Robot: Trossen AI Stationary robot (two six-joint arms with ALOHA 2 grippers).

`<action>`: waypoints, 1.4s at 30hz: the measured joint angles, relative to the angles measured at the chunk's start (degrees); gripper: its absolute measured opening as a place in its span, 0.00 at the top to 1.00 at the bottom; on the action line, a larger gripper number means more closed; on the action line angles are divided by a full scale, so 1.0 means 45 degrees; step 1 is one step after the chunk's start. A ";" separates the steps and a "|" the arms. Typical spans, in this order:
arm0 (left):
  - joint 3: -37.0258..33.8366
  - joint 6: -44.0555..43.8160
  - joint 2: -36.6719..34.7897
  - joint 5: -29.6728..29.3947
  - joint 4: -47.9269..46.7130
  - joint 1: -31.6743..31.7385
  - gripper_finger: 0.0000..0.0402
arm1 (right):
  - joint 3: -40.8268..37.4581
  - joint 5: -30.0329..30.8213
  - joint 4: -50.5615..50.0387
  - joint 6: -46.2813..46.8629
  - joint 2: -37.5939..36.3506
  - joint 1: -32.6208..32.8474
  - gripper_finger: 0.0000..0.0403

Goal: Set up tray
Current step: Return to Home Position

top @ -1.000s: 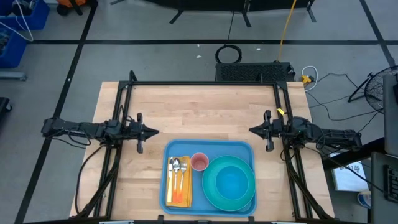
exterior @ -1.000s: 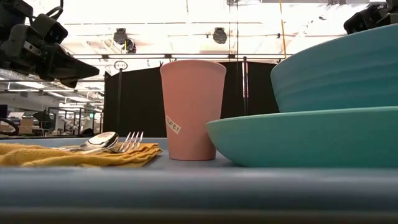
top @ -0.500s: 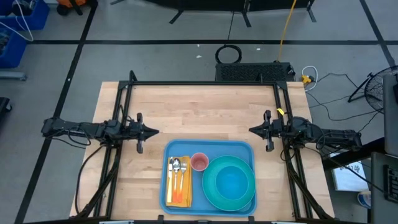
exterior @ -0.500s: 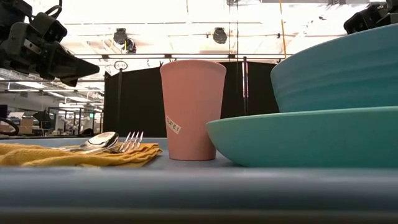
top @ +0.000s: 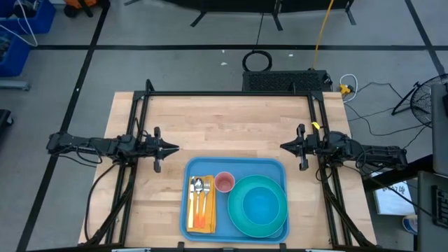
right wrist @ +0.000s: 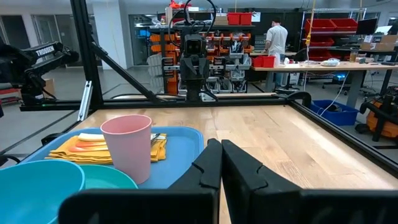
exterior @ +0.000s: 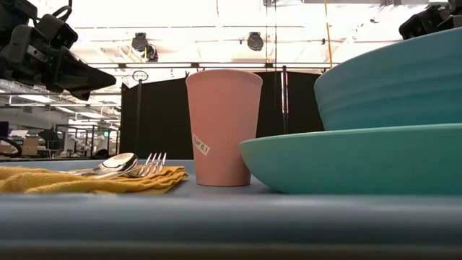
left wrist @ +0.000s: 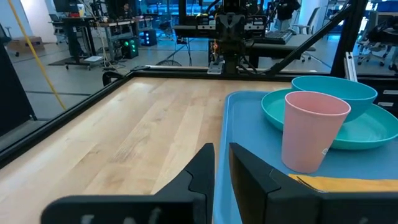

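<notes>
Your smooth, round-cornered blue plastic tray [top: 241, 166] sits on the woodgrain table [top: 224, 126]. The left gripper [top: 175, 148] is slightly open and the right gripper [top: 282, 146] is pinched closed, both empty.

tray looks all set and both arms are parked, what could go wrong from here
The tray sits close to the front edge of the table, so a nudge might slide it off. The pink cup stands upright between the napkin and the plate; moving the tray could tip it onto the cutlery. The left gripper and right gripper wait beyond the tray's far corners, so they add little risk.
</notes>
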 joint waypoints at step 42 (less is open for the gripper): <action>0.0000 0.0010 0.0000 -0.0007 0.0009 0.0000 0.86 | 0.0000 -0.0004 -0.0005 -0.0086 0.0004 0.0001 1.00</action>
